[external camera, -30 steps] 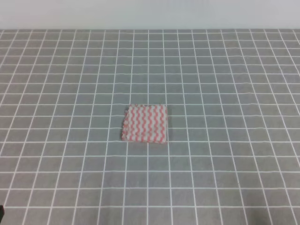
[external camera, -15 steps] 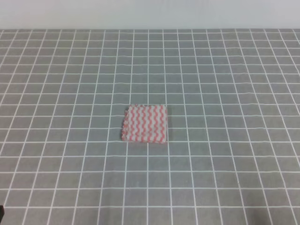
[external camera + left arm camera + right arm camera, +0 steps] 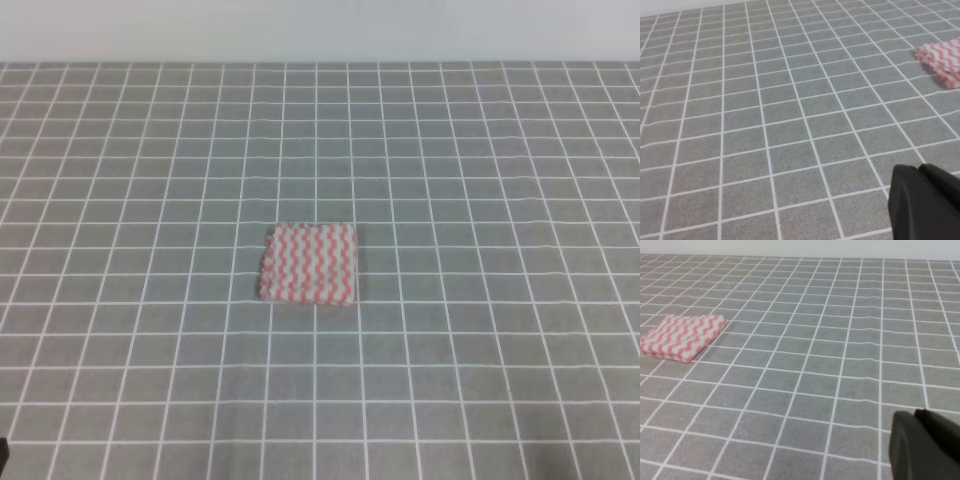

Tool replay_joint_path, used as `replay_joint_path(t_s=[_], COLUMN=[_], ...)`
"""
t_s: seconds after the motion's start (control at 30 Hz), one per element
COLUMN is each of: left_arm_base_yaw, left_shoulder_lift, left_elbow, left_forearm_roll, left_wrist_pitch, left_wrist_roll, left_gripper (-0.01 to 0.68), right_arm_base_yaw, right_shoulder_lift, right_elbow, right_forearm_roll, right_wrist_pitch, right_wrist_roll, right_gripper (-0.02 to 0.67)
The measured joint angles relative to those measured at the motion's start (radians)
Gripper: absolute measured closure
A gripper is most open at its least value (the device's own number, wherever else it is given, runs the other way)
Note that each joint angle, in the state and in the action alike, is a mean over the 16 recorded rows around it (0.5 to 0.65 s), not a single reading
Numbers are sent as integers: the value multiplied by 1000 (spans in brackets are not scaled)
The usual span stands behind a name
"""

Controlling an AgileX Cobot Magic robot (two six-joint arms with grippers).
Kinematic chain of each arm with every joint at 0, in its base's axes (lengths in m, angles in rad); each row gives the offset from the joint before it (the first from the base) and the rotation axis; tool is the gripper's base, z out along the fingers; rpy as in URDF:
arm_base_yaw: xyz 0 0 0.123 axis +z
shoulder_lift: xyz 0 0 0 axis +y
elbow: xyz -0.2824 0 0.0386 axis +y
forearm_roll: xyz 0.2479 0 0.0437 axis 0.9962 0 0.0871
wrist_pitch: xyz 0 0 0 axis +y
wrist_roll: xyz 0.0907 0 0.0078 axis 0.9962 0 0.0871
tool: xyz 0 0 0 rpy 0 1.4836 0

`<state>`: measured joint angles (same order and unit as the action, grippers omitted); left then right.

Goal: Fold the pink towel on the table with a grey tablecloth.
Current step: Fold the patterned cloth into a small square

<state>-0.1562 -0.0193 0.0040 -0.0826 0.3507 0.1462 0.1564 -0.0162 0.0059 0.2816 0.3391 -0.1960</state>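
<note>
Exterior high view: over the last second nothing has shifted; the towel (image 3: 309,263) lies in the same spot on the table (image 3: 480,150), same outline, and neither arm has come into this view. The towel sits near the middle of the table, a little toward the near edge, well apart from every edge and corner. It reads as a small compact block with a thick left side where scalloped layers stack, so I judge it is already folded, or nearly so, and that the arms have drawn back to rest; little or nothing seems left to do. Orientation: the sides run close to the grid lines, slightly skewed. It is almost square, marginally wider than deep, so the long axis, if any, runs left to right along the near edge; the wavy stripes run front to back. The stacked, scalloped edge faces the left side of the table. Left wrist view: the left gripper (image 3: 926,202) shows only as a dark body at the lower right, low over bare cloth, towel far off at upper right; jaw state cannot be told. Right wrist view: the right gripper (image 3: 925,446) likewise a dark lump, towel well apart at left; jaws not readable.
</note>
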Motion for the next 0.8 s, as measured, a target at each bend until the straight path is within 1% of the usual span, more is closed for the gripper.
replay_joint_path(t_s=[0.8], left_arm_base_yaw=[0], left_shoulder_lift=[1], left_elbow=[0], left_forearm_roll=[0], left_wrist_pitch=[-1], left_wrist_roll=[0], left_gripper=[677], right_arm_base_yaw=[0], right_shoulder_lift=[1], right_elbow=[0], right_forearm_roll=[0], right_wrist_pitch=[0], right_wrist_roll=[2], right_gripper=[664])
